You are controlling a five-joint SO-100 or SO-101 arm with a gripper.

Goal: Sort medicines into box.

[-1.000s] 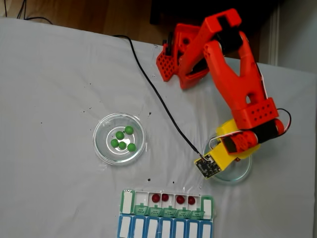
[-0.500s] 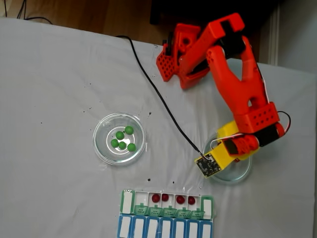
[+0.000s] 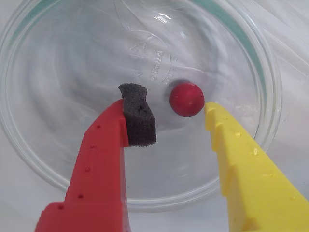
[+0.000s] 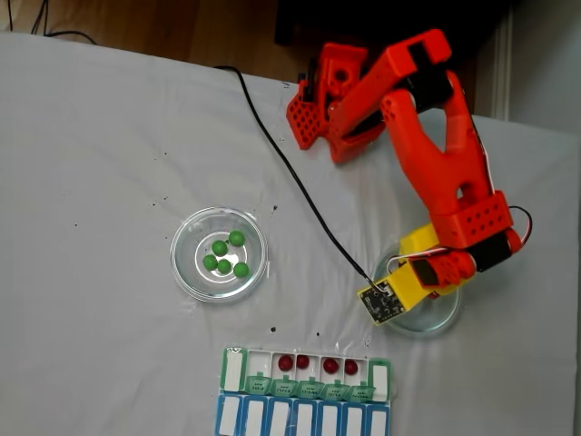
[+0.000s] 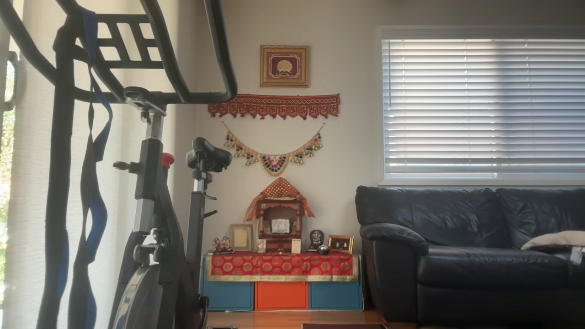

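One dark red ball (image 3: pixel 187 99) sits loose in the glass dish (image 3: pixel 43 159), right between my tool's (image 3: pixel 176 117) spread fingers, nearly touching the yellow one. Four reds already sit in the green-lidded organiser (image 4: pixel 234 371) at the bench's near edge.

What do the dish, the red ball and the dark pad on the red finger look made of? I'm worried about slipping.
The dish looks like clear glass or hard plastic: see-through, with glints and embossed lettering. The red ball looks smooth and slightly glossy; material unclear. The dark pad looks like porous foam: matte, pitted.
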